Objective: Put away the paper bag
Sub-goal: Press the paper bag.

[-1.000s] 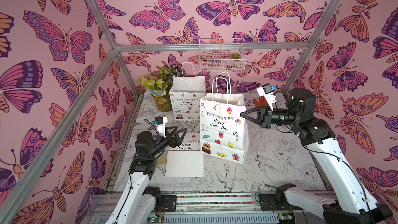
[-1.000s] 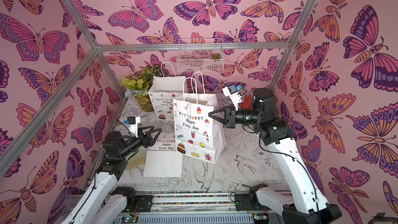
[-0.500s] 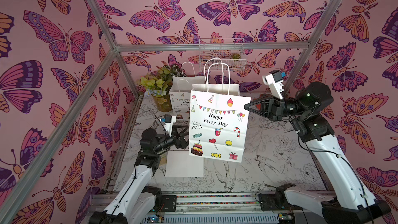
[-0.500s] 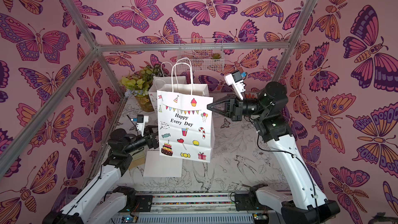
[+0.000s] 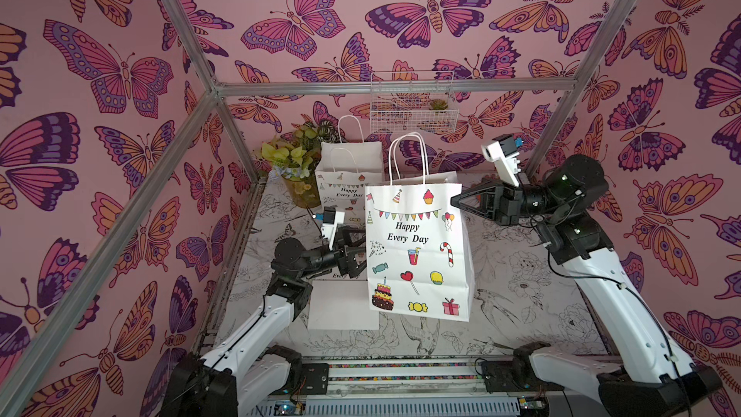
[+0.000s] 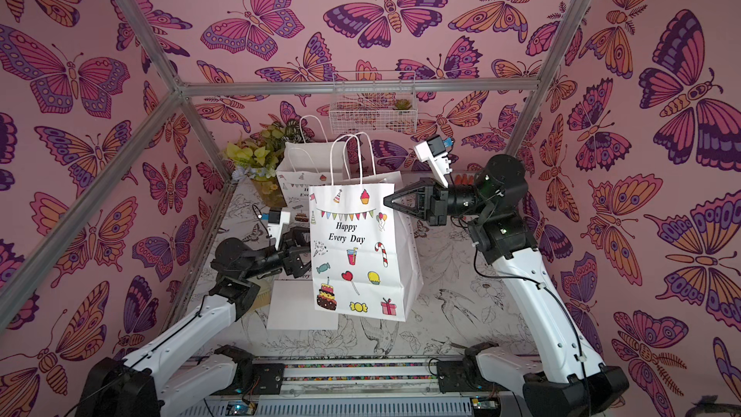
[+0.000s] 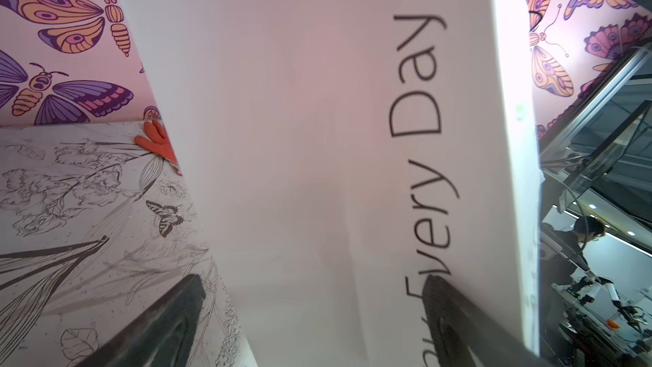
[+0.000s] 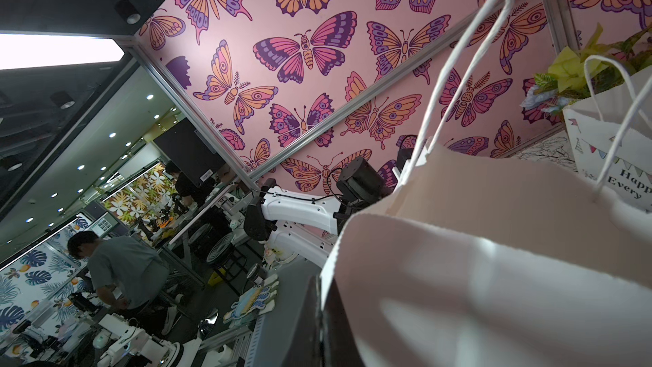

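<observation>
White arm links w/ blk joints, bases.

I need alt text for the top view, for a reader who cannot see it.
The right gripper, shut on the upper edge of a white "Happy Every Day" paper bag, holds it upright over the table. The left gripper is open beside it. Behind stand a second bag and a potted plant; a flat bag lies on the table.

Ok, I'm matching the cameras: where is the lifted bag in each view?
Top view: lifted bag hangs mid-picture.
Top view: mid-picture too.
Left wrist: a white face, printed Every Day, fills most.
Right wrist: its open top, close up, handles across the wall.
Shared landmark: butterfly wall.
</observation>
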Available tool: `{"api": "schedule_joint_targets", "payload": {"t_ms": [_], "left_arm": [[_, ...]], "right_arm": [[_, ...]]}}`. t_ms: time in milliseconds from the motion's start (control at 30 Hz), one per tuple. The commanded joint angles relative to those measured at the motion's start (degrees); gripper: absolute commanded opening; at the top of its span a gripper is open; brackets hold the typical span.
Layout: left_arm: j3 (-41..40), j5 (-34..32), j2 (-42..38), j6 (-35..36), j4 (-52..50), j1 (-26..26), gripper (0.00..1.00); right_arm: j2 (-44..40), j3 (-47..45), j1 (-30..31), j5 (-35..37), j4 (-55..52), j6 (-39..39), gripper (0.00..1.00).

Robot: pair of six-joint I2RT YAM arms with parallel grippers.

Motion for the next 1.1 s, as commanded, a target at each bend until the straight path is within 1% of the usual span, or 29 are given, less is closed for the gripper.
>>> {"api": "schedule_joint_targets", "payload": {"t_ms": [0, 100, 233, 500, 733, 967, 1067], "left_arm": [[-0.74, 2.21, 1.04, -8.28, 14.86, -0.35, 1.0], [-0.66, 2.24, 1.28, -10.6, 18.02, -0.35, 1.0], [-0.48, 2.16, -0.67, -11.33, 17.97, -0.35, 1.0], [0.57, 1.96, -7.68, -8.9, 10.57, -0.35, 1.0], [1.87, 1.58, -12.78, -6.21, 3.14, -0.35, 1.0], [2.6, 0.79, -14.44, -7.23, 2.3, -0.35, 1.0], [2.6, 0.33, -14.2, -8.29, 3.69, -0.35, 1.0]], "right_arm": [[0.21, -0.06, -0.09, -0.08, -3.64, -5.3, 0.0], [0.17, -0.06, -0.43, 0.01, -7.12, -8.19, 0.0], [0.08, -0.21, -1.27, 0.91, -12.75, -12.6, 0.0], [-1.41, -1.65, -2.98, 5.2, -19.12, -17.4, 0.0], [-3.79, -2.06, -5.18, 10.78, -23.55, -20.28, 0.0], [-5.54, -1.18, -5.14, 16.6, -31.53, -26.83, 0.0], [-6.0, -1.28, -5.18, 18.47, -34.07, -28.83, 0.0]]}}
